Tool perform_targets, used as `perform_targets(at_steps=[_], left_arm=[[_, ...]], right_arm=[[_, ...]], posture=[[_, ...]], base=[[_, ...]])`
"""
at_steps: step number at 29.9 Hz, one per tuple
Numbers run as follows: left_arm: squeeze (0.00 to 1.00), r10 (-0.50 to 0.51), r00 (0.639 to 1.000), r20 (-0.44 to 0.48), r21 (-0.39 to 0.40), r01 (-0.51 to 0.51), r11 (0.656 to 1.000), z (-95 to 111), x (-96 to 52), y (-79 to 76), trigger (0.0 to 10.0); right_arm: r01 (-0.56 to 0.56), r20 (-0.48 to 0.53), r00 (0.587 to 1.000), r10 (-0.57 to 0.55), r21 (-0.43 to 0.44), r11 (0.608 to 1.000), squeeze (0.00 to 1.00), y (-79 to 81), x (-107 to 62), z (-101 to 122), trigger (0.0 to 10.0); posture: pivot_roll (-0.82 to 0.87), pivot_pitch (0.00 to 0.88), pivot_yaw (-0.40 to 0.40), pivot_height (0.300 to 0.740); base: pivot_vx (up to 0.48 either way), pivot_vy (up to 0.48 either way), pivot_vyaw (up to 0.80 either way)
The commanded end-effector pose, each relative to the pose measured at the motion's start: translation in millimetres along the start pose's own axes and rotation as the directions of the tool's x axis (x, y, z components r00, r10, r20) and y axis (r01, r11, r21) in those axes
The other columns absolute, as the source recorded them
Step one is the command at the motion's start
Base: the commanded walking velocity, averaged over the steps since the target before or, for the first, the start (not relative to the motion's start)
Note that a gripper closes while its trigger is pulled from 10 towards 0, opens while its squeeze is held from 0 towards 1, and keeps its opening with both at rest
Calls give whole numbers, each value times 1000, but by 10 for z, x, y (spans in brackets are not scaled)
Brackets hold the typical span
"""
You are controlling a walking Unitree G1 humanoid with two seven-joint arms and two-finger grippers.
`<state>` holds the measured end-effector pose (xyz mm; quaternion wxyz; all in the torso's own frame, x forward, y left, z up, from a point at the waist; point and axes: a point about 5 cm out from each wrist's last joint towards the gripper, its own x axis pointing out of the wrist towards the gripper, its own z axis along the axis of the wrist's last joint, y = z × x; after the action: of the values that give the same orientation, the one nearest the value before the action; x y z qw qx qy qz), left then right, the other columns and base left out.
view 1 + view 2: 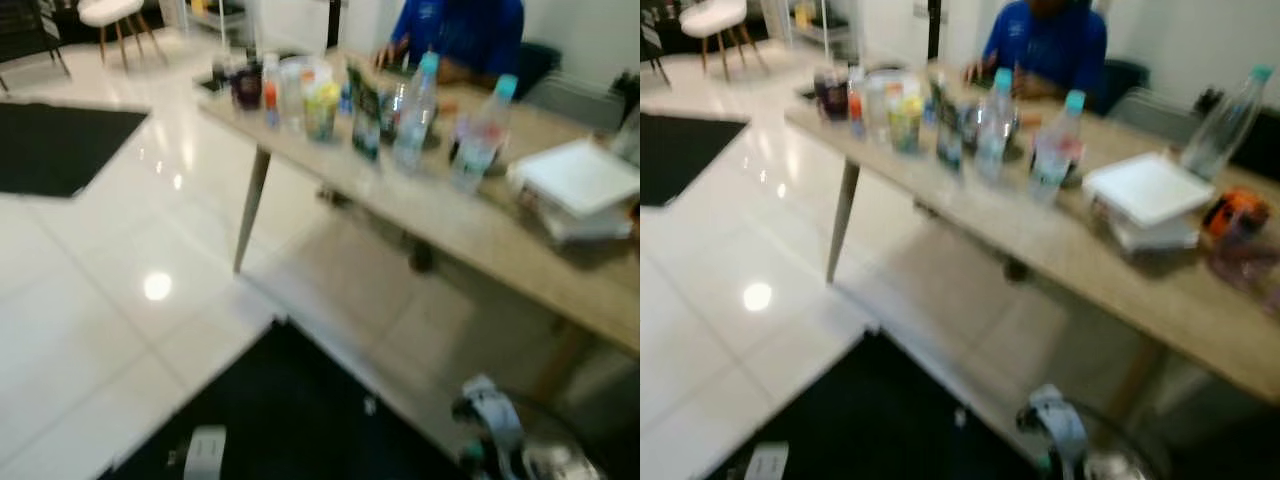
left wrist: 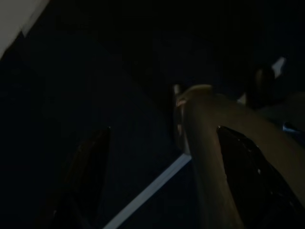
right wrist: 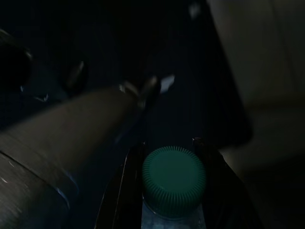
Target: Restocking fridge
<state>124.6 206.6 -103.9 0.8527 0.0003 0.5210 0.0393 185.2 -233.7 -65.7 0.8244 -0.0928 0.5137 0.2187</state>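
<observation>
My right gripper [image 3: 167, 149] is shut on a clear bottle with a green ribbed cap [image 3: 174, 180], one black finger on each side of its neck. In the blurred head views that arm and the bottle [image 1: 488, 405] hang low at the bottom right, over the floor. A long wooden table [image 1: 470, 235] ahead carries two water bottles with turquoise caps [image 1: 415, 100] [image 1: 480, 130] and a cluster of small bottles and cups [image 1: 295, 90]. My left gripper [image 2: 162, 136] hangs in the dark with its fingers spread wide and nothing between them.
A person in a blue top [image 1: 460, 30] sits behind the table. White boxes [image 1: 575, 185] are stacked at its right end, beside an orange object [image 1: 1235, 212] and a clear bottle [image 1: 1225, 120]. A black mat [image 1: 290, 420] lies underfoot, another [image 1: 60, 145] at left. White chair [image 1: 110, 15] far back.
</observation>
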Motion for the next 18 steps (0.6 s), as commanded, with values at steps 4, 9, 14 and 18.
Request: perform_targets(at_steps=[4,9,14,18], left_arm=[[0,-6,1000,-20,8,6,1000,-47,-5,-17,10000],[0,-13,1000,-9,10,13,1000,-8,2,-27,10000],[0,-4,1000,-19,21,4,1000,-17,0,-3,10000],[0,4,1000,-21,2,-4,1000,-18,-1,13,10000]], right_arm=[[108,-63,993,-103,69,992,0,-5,-5,-247,10000],[176,-112,980,-167,84,981,0,11,-4,-379,10000],[186,-143,975,-172,93,978,0,90,18,-479,10000],[172,-190,970,-151,99,980,0,209,36,-626,10000]], posture=[[-46,10,-59,740],[-67,5,-54,740],[-81,0,-51,740],[-78,0,-46,740]], base=[[-308,0,0],[-58,0,-464],[0,0,-775],[0,0,-775]])
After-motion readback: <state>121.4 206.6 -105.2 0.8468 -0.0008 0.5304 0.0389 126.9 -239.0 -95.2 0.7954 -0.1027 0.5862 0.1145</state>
